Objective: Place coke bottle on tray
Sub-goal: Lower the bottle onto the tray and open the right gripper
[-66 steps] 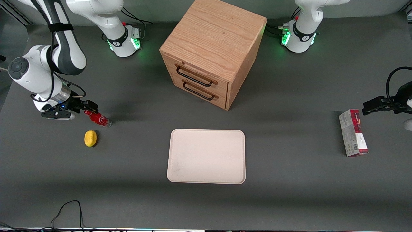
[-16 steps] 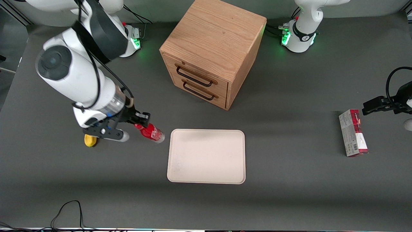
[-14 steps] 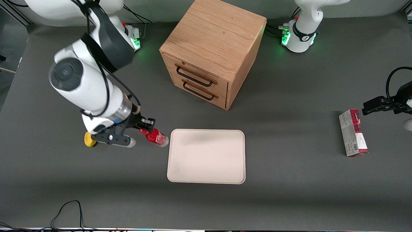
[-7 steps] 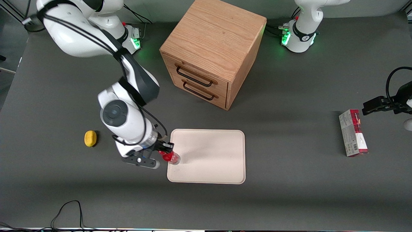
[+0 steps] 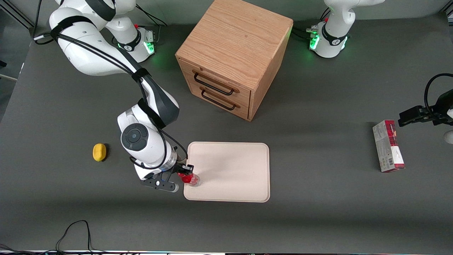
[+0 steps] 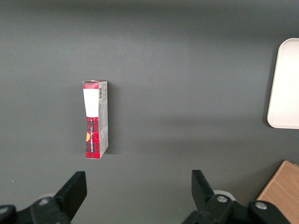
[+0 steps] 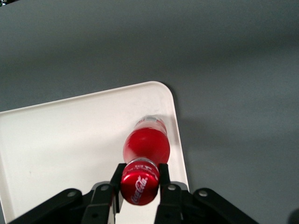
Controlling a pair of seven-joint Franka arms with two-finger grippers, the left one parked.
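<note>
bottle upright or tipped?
Upright: the hand grips the bottle at its cap, base down over the tray corner.

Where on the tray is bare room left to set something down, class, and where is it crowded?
Most of the tray is bare, from its rim nearest the drawer cabinet to the end toward the carton. Only the corner toward the lemon is crowded: there the gripper holds the coke bottle.

Room and obstacles around your gripper

Your gripper holds the coke bottle at the tray corner nearest the working arm; most of the tray is bare, the wooden cabinet stands farther back, the lemon well aside.
</note>
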